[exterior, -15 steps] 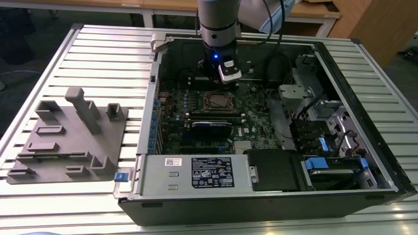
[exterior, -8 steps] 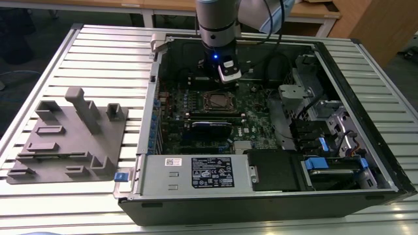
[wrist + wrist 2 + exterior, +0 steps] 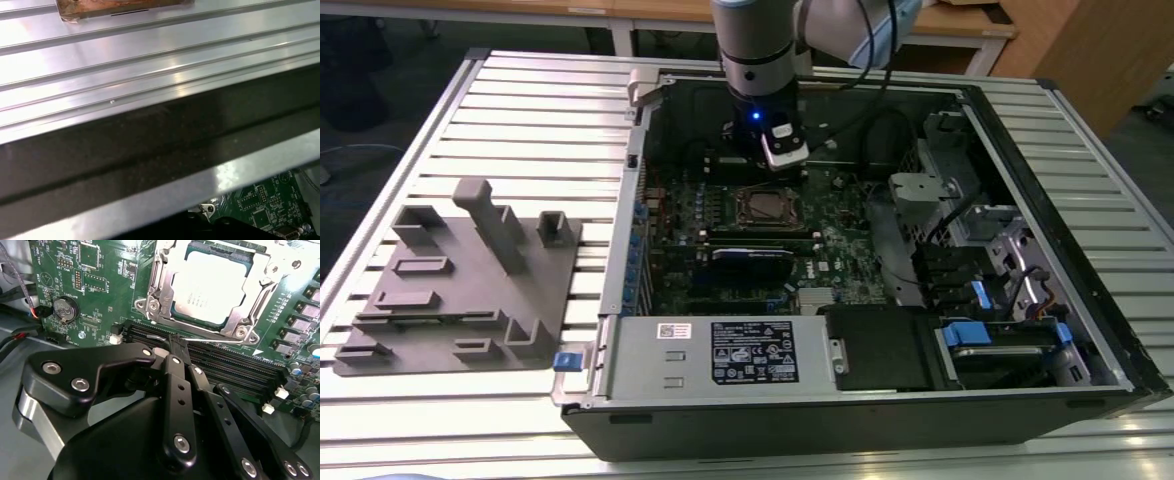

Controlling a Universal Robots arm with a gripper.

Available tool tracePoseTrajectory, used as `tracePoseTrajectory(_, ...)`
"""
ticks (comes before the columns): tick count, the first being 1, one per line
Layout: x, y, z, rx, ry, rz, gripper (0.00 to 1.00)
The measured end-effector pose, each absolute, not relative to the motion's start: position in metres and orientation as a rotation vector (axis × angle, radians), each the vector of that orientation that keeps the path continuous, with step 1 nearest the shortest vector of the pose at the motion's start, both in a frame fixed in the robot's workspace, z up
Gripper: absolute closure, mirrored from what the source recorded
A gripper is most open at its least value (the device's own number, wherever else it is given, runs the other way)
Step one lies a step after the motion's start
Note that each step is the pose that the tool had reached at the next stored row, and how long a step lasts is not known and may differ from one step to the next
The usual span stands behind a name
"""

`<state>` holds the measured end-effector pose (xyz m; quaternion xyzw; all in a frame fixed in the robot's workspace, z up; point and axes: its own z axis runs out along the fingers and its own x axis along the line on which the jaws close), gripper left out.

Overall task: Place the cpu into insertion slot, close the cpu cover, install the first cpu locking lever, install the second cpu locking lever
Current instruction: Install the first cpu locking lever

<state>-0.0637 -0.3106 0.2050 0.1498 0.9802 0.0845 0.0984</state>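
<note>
Black, multi-link robot gripper hung just short of the socket in the second wrist view, its fingers drawn together to a narrow tip with nothing between them. That tip hovered over the long black memory slots beside the socket, close to a thin silvery wire lever that ran along the socket's near edge; whether it touched the lever could not be told.

Beyond it, the small flat square cpu with its dull silver metal top lay seated in the insertion slot. The thin grey metal cpu cover, a frame with a square cut-out, lay down around the chip, leaving the chip's top showing through the opening.

On the exterior view, the grey-and-silver robot arm reached down into the open black computer case, which lay on a ribbed aluminium table. Its wrist stood above the green motherboard, just behind the socket. A grey moulded fixture tray sat on the table toward the exterior view's left, well apart from the case.
</note>
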Motion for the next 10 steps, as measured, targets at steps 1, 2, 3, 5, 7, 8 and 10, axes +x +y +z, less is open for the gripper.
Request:
tracePoseTrajectory(1,-0.0645,-0.3106,0.2049,0.442,2.896,0.252,0.89)
tracePoseTrajectory(2,-0.0653,-0.3106,0.2047,0.441,2.892,0.254,0.89)
tracePoseTrajectory(3,-0.0663,-0.3106,0.2044,0.440,2.885,0.258,0.89)
tracePoseTrajectory(5,-0.0679,-0.3106,0.2040,0.437,2.871,0.263,0.89)
tracePoseTrajectory(7,-0.0693,-0.3106,0.2033,0.433,2.858,0.266,0.89)
tracePoseTrajectory(8,-0.0700,-0.3106,0.2029,0.432,2.852,0.267,0.89)
tracePoseTrajectory(10,-0.0715,-0.3106,0.2024,0.430,2.842,0.270,0.89)
